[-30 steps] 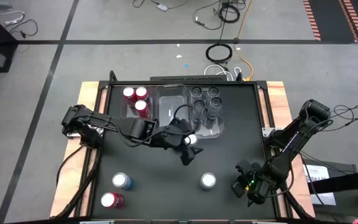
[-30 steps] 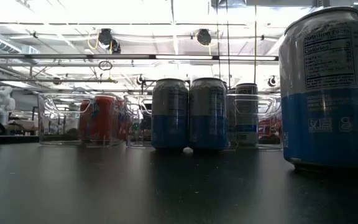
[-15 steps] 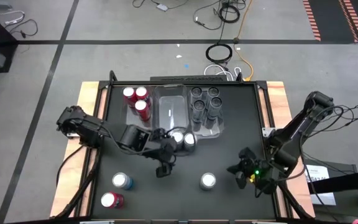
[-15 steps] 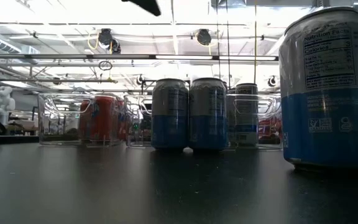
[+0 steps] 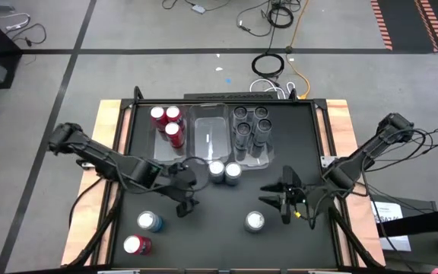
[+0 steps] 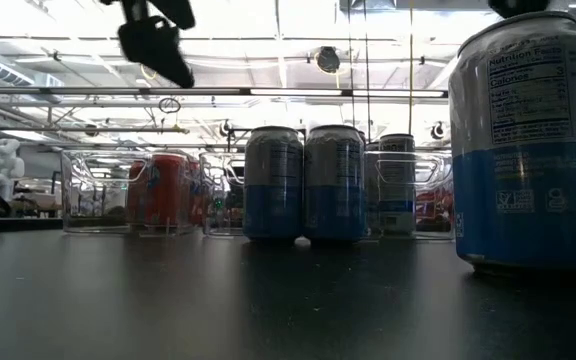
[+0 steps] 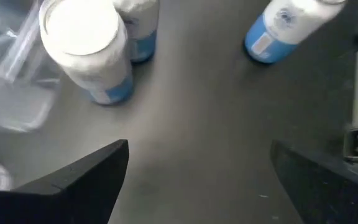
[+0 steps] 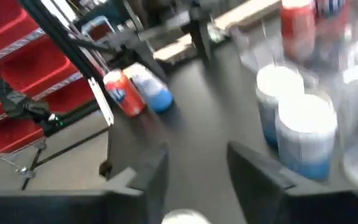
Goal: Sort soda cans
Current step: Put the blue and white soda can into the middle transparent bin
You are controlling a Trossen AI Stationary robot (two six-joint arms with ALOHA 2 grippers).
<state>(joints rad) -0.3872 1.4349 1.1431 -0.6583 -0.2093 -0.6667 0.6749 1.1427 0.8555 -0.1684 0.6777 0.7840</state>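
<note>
Left gripper (image 5: 185,205) jaws spread wide; right gripper (image 5: 280,199) jaws parted.

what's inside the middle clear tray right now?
In the high view the middle clear tray looks empty: no can tops inside. Two blue-and-silver cans stand on the table just outside its near end. Its floor shows through; nothing covers it.

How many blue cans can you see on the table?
4. Two stand side by side in front of the middle tray: one, another. One stands near the right gripper. One sits beside the loose red can.
</note>
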